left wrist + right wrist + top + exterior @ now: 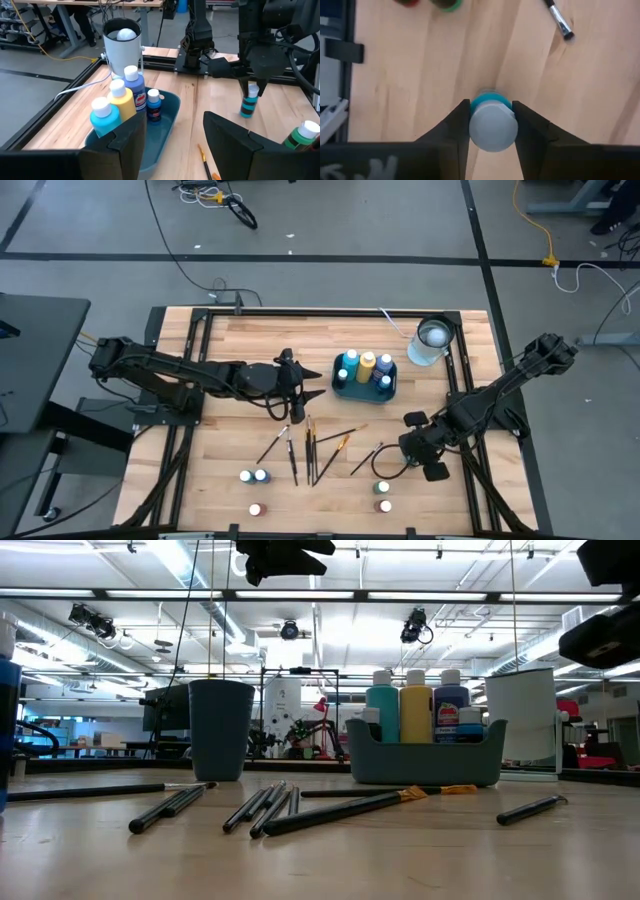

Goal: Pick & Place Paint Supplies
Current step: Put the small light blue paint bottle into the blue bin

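My right gripper (491, 107) is shut on a small turquoise bottle (247, 106) with a white cap, over the table's right half (412, 444). My left gripper (175, 145) hangs open above the table's middle (308, 392), just left of a teal caddy (364, 387). The caddy holds light-blue, yellow and blue bottles (120, 102). Several dark-handled brushes (310, 448) lie flat in front of the caddy. More small bottles stand near the near edge (253, 476) (382, 488), and a green one (303, 135) shows in the left wrist view. My right gripper pinches the bottle's white cap (492, 131) between its two fingers (459, 120), coming from above and pointing down. The bottle hangs upright below the fingers (248, 92), and its turquoise body looks lifted clear of the table.
A white cup (433, 340) stands at the far right, behind the caddy. A dark cup (220, 728) stands left of the caddy in the low view. A black frame rail (460, 380) borders the table. Bare wood lies between the brushes and my right gripper.
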### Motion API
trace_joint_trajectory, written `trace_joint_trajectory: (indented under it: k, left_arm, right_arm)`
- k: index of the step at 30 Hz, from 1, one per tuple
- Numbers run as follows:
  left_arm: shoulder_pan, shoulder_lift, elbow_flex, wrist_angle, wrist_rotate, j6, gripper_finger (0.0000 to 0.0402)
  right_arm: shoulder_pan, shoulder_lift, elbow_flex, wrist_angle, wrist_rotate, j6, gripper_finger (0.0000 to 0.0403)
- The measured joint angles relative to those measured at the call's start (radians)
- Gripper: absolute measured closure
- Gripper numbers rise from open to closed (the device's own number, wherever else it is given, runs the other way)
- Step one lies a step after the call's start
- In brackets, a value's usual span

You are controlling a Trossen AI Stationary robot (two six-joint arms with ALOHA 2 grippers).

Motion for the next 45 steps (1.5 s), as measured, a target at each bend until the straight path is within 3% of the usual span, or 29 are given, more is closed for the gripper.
trace_joint_trajectory:
  k: [4, 7, 9, 12, 14, 29, 37, 45]
  left_arm:
    - [0.0, 0.0, 0.0, 0.0, -0.023, 0.005, 0.0194]
    - [0.0, 0.0, 0.0, 0.003, -0.026, 0.004, 0.0194]
    - [0.0, 0.0, 0.0, 0.005, -0.026, 0.004, 0.0194]
    - [0.0, 0.0, 0.0, 0.005, -0.026, 0.003, 0.0194]
    - [0.0, 0.0, 0.0, 0.005, -0.026, 0.003, 0.0194]
    - [0.0, 0.0, 0.0, 0.004, -0.026, 0.007, 0.0194]
    - [0.0, 0.0, 0.0, 0.004, -0.026, 0.01, 0.0194]
    - [0.0, 0.0, 0.0, 0.003, -0.026, 0.08, 0.0194]
  right_arm:
    - [-0.007, -0.008, 0.068, 0.009, 0.045, -0.012, 0.0289]
    - [-0.022, -0.008, 0.156, 0.008, 0.139, -0.09, 0.0289]
    - [-0.038, -0.009, 0.216, 0.014, 0.238, -0.167, 0.0289]
    - [-0.072, -0.009, 0.272, 0.027, 0.471, -0.26, 0.0288]
    - [-0.118, -0.01, 0.278, 0.054, 0.558, -0.317, 0.0281]
    - [-0.503, 0.15, 0.277, -0.029, 0.415, -0.349, 0.0281]
    - [-0.598, 0.256, 0.277, -0.056, 0.409, -0.345, 0.0281]
    - [-0.65, 0.293, 0.277, -0.057, 0.335, -0.351, 0.0279]
